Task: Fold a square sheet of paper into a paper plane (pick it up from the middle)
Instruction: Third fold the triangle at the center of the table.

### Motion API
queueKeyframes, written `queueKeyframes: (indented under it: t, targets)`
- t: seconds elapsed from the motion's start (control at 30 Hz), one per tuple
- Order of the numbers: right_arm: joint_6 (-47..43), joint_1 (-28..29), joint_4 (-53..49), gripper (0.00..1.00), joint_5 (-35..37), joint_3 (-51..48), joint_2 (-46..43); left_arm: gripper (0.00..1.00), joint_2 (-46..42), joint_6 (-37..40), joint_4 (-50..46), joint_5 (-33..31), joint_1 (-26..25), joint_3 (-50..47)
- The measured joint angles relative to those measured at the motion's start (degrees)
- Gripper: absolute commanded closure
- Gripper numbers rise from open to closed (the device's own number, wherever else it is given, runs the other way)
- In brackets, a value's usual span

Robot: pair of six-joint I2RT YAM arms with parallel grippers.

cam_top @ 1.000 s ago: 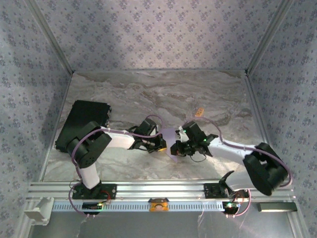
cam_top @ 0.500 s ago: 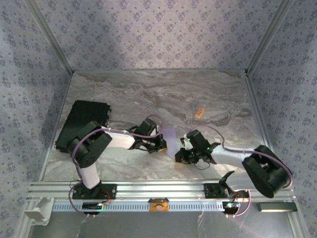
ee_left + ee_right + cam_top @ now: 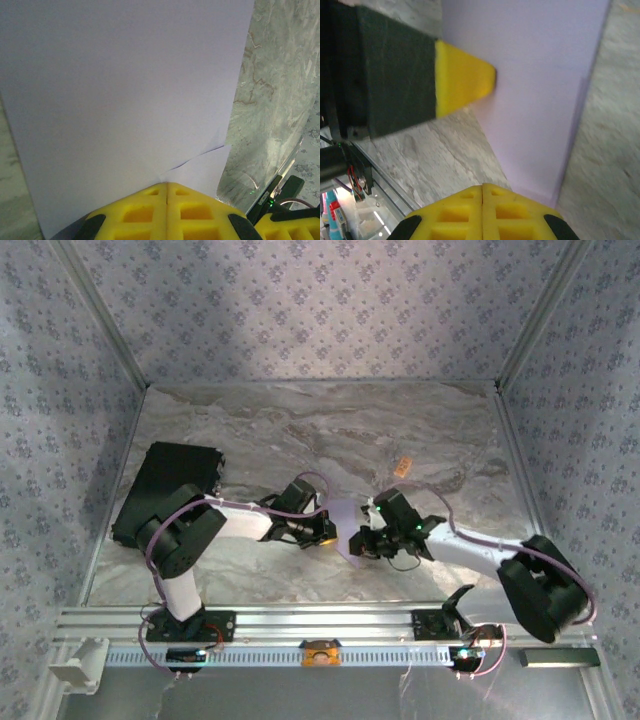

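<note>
- The square sheet of paper (image 3: 345, 523) lies low in the middle of the top view, flat on the marbled surface (image 3: 300, 430), wedged right between the two grippers.
- Left gripper (image 3: 326, 532) comes in from the left, its tip at the sheet's left edge. In its wrist view the yellow pads are pressed together with no gap, nose down at the edge of the lavender sheet (image 3: 125, 100).
- Right there, just above those pads, a small angled flap of paper (image 3: 202, 167) overlaps the main sheet.
- Right gripper (image 3: 363, 541) meets the sheet from the right, at its lower edge. In its own wrist view the pads are closed tight, touching the near edge of the paper (image 3: 540, 90).
- Same view, upper left: the left gripper's yellow fingertip (image 3: 465, 82) rests on the sheet's side edge.
- Whether either closed gripper has paper pinched between its pads, I can't tell.
- A black rectangular pad (image 3: 165, 490) sits at the left of the surface, and a small tan block (image 3: 403, 467) lies above and right of the sheet, apart from it.
</note>
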Motion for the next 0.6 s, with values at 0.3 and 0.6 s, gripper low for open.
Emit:
queueKeyframes:
  t: [0.3,0.6]
  targets:
    - [-0.3,0.0,3.4,0.98,0.2,-0.6,7.3,1.00,0.0,0.2,-0.7,0.0,0.0,0.5]
    - [0.8,-0.1,7.1,1.00,0.0,-2.6,6.5,0.97,-1.7,1.4,-4.3,-2.1,0.5,2.8]
